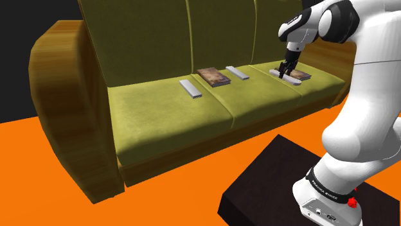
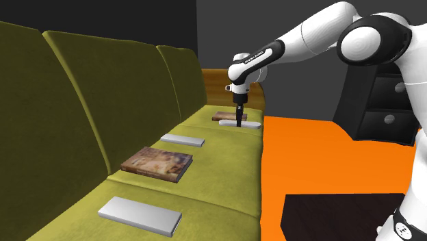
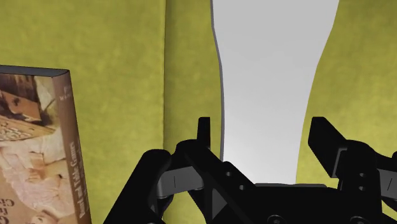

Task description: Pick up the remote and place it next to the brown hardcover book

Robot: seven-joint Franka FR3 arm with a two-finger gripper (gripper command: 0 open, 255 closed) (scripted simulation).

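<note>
- The claw (image 3: 262,130) was open, with one finger on each side of the pale grey remote (image 3: 267,76). It sat low over the remote but wasn't pinching it, as far as I could tell.
- That remote lay flat on the sofa's (image 1: 160,122) end cushion, at the shoulder view's right. A brown-covered book (image 3: 38,146) was just beside it, with a strip of cushion between them.
- The step in hand looked like the grab. I'd have gone down until the fingertips were below the remote's top face, then closed across its narrow width. It's thin and flat, so a shallow pinch would probably slip.
- The cushion looked soft, so pressing in a bit seemed fine. Stay centred though, so neither finger lands on top of the remote.
- Mind the finger on the book's side so it doesn't nudge the book.
- A second brown book (image 1: 214,76) sat on the middle cushion, between the left grey slab (image 1: 190,88) and the right grey slab (image 1: 236,72). I honestly couldn't tell which book was the target.
</note>
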